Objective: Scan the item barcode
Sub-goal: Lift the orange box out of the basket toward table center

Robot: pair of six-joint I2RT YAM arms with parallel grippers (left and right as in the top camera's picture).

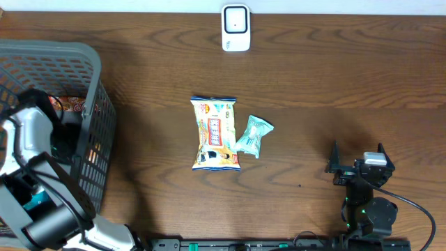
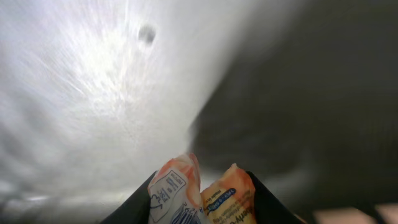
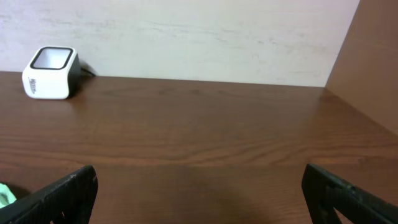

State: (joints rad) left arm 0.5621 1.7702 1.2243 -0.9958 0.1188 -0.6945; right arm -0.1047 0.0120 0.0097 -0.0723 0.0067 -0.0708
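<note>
Overhead view, items on a dark wood counter [image 1: 334,84]:

- Grey plastic mesh basket [image 1: 70,47], at the left edge. The left arm [image 1: 31,136] reaches down into it; colourful packaging shows through the mesh.
- White barcode scanner [image 1: 235,28], upright at the far edge, centre, well apart from everything else.
- Yellow-and-white snack packet [image 1: 216,134], lying flat mid-counter with its printed face up.
- Small teal packet [image 1: 253,135], crumpled, just beside the snack packet on its right and touching its edge.
- Right arm [image 1: 362,202], near the front right corner, well apart from both packets.

Left wrist view, blurred:

- Left fingers [image 2: 138,202], dark, at the bottom of the frame, clamped on either side of an orange-and-white packet [image 2: 199,196].
- The packet is creased and stands up between them, with a white label panel on its left half. No barcode can be made out.
- The backdrop is pale grey and out of focus.

Right wrist view:

- Right fingers [image 3: 68,193], spread wide apart, with only bare counter between them.
- The scanner sits far left against a pale wall [image 3: 186,31].
- A sliver of the teal packet shows at the lower left edge.
</note>
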